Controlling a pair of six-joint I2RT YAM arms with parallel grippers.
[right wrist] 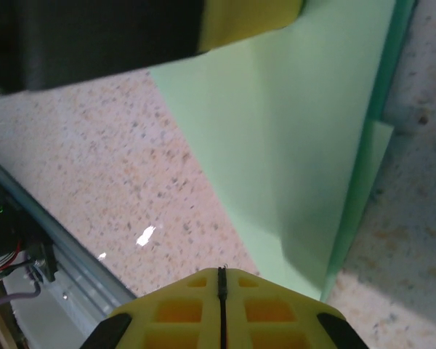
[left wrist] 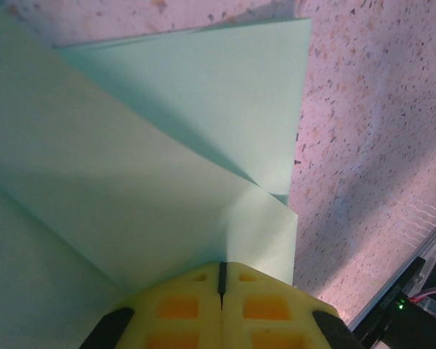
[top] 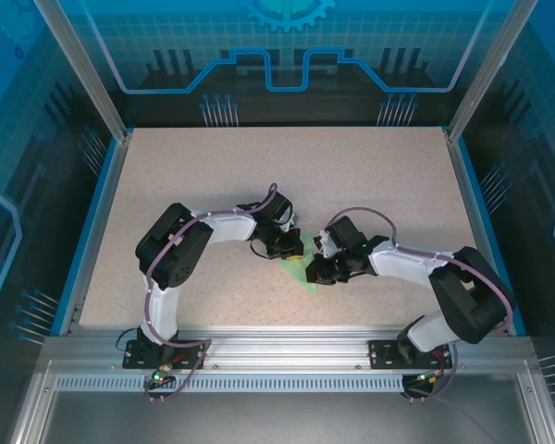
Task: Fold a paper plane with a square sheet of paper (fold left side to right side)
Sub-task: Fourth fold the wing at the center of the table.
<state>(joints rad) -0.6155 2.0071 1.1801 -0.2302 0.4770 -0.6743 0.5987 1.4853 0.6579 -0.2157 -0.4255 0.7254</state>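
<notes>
The pale green sheet of paper lies folded in layers on the table between my two grippers and tapers to a point toward the near edge. In the left wrist view the paper shows several overlapping flaps and creases. My left gripper is shut, its yellow fingertips resting over the folded layers. The right gripper is shut too, and moves above the table near the paper's narrow end. A yellow finger of the left gripper shows at the top of the right wrist view.
The speckled table stretches back and to both sides of the arms. The aluminium front rail runs in front of the grippers and shows as a rail in the right wrist view. Blue walls enclose the table.
</notes>
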